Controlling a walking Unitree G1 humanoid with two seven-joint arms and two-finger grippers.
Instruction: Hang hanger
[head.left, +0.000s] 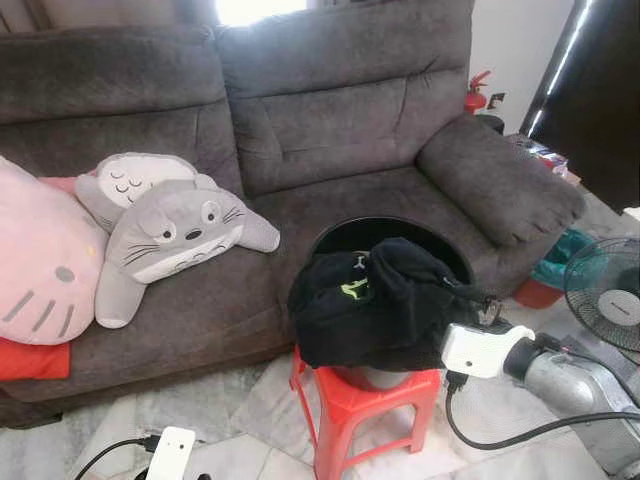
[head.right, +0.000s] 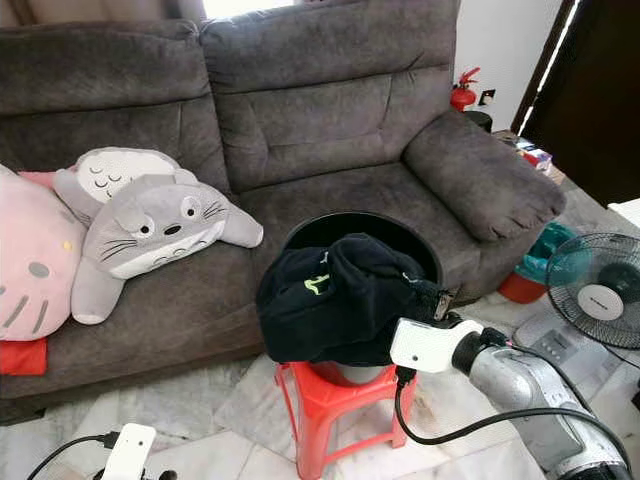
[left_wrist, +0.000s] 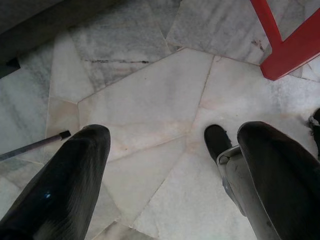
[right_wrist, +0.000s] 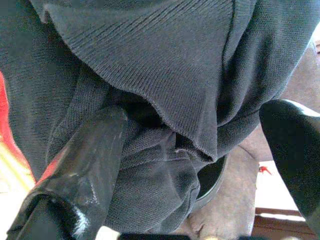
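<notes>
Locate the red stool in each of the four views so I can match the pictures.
Left eye view: red stool at bottom centre, under the black bucket.
Right eye view: bottom centre, slightly further left.
Left wrist view: one red leg at the top right corner.
Right wrist view: cannot tell; a red blur behind one finger.
Shared landmark: the black garment draped over the bucket.

A dark grey sofa (head.left: 330, 130) spans the view. On its left seat lie a grey plush toy (head.left: 170, 245) with whiskers, a second grey plush (head.left: 130, 178) behind it, and a pink cushion (head.left: 40, 265) at the left edge. In front of the sofa a red stool (head.left: 365, 410) stands on the marble floor (head.left: 240, 420), bearing a black bucket (head.left: 400, 232) with a black garment (head.left: 375, 305) heaped over its near rim. The right arm (head.left: 540, 365) reaches in from the right, its white wrist unit touching the garment. A standing fan (head.left: 605, 295) is at the right edge, and a red fire extinguisher (head.left: 476, 95) behind the sofa arm.
</notes>
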